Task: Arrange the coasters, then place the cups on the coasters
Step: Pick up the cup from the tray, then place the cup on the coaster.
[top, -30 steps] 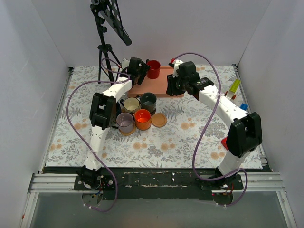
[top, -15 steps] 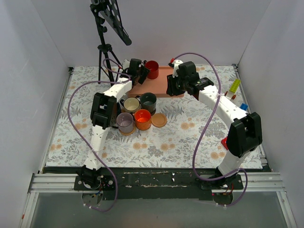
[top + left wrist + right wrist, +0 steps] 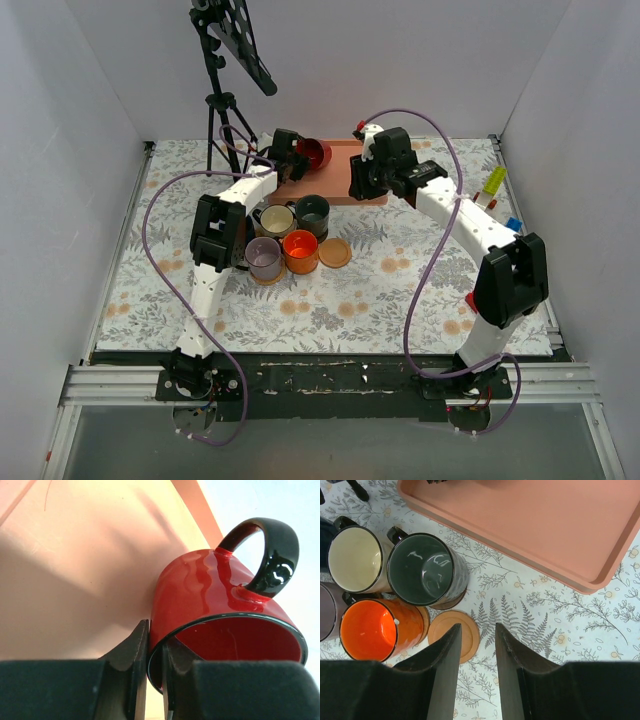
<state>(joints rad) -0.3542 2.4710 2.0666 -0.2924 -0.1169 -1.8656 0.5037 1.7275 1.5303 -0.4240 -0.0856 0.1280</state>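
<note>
Okay, left gripper [image 3: 152, 650] is closed on the red cup [image 3: 220, 590]: one finger inside the rim, one outside, pinching a single wall. The cup sits over the pink tray [image 3: 338, 178] at the far side of the table, tipped with its mouth toward the wrist camera. I can't tell whether its base touches the tray.

Handling, my read:
- Glazed ceramic: rigid, no give, slick under the pads. It will chip if it drops or knocks a neighbour.
- Fairly heavy for its size, and a one-wall pinch hangs it off-centre, so expect it to swing or slip under fast moves.
- The handle is on the far side from the fingers, so it doesn't block the grip. The rim wall is the right place to hold, and deeper is better.

The right gripper [image 3: 477, 630] is partly open and holds nothing, hovering above the bare tan coaster [image 3: 446, 629].

The cream cup [image 3: 355, 559], dark green cup [image 3: 422, 570], orange cup [image 3: 367, 630] and grey-lilac cup [image 3: 327, 617] are packed tight just beside that coaster. Little room there, so lower the red cup straight down.
</note>
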